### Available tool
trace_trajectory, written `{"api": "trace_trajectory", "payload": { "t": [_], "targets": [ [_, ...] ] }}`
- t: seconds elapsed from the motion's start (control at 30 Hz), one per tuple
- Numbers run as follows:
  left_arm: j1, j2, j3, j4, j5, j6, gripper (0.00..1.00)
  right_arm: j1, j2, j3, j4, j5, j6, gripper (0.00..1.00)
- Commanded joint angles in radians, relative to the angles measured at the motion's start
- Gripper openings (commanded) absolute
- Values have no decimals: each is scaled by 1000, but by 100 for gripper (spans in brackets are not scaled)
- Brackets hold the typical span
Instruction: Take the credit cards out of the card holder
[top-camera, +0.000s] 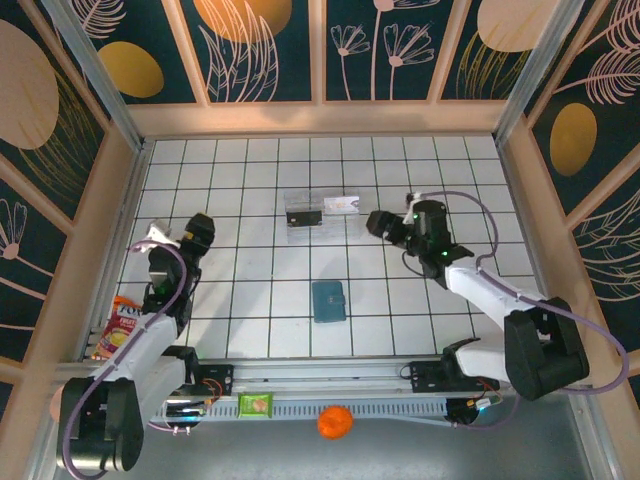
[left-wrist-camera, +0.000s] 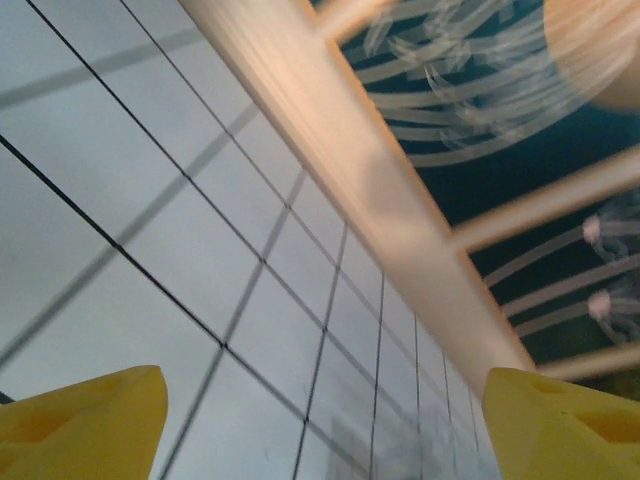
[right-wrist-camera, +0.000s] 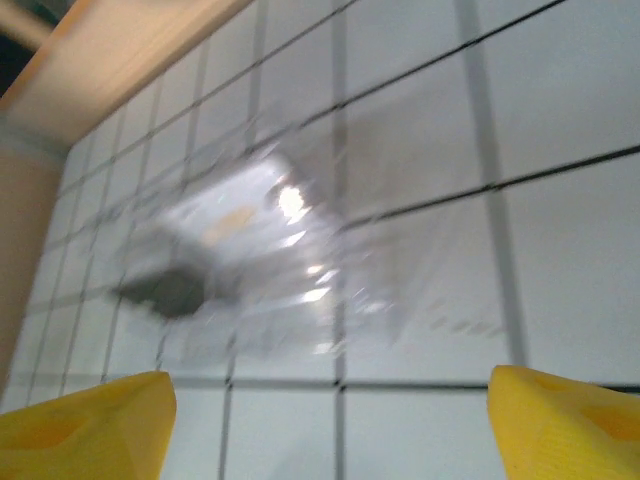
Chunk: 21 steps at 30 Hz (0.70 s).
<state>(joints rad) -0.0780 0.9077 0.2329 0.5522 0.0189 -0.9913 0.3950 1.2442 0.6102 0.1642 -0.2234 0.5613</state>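
Small dark teal rectangular card holder: folded shut, flat on the white tiled table, toward the middle of its near edge, well apart from both grippers. Left gripper: near the table's left edge, yellow fingers spread wide, nothing between. Right gripper: right of the table's centre, just beside the clear plastic tray, its own yellow fingers likewise spread wide, gripping nothing, aimed at the tray, blurred in the wrist view.

Likely trouble from here: closing on the tray rather than the holder, given that aim; pinching the shut holder whole and dragging it across the tiles unopened, with no second grip to pin it; thin cards slipping or scattering once freed.

Counts: one card holder; one tray, with one dark piece and one pale card-like piece inside, too small to identify; credit cards hidden, number impossible to tell; two grippers.
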Motion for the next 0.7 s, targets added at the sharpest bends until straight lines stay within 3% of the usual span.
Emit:
{"api": "trace_trajectory", "payload": {
  "t": [0.0, 0.2, 0.3, 0.33, 0.4, 0.57, 0.67],
  "targets": [
    [-73, 5, 6, -67, 140, 19, 83, 80, -14, -26, -47, -139, -22, 79],
    [-261, 75, -5, -55, 154, 55, 89, 189, 46, -31, -79, -180, -20, 72],
    [-305, 142, 48, -186, 192, 79, 91, 206, 80, -42, -85, -193, -10, 71],
    [-311, 173, 56, -190, 221, 90, 99, 214, 93, -46, -81, -199, -5, 71],
    [-332, 212, 42, -156, 246, 91, 99, 238, 123, -43, -85, -208, -6, 70],
    [-486, 245, 72, -156, 190, 153, 99, 274, 199, -20, -95, -180, -5, 63],
    [-503, 278, 88, -168, 228, 143, 96, 276, 226, -13, -101, -161, 2, 60]
  ]
}}
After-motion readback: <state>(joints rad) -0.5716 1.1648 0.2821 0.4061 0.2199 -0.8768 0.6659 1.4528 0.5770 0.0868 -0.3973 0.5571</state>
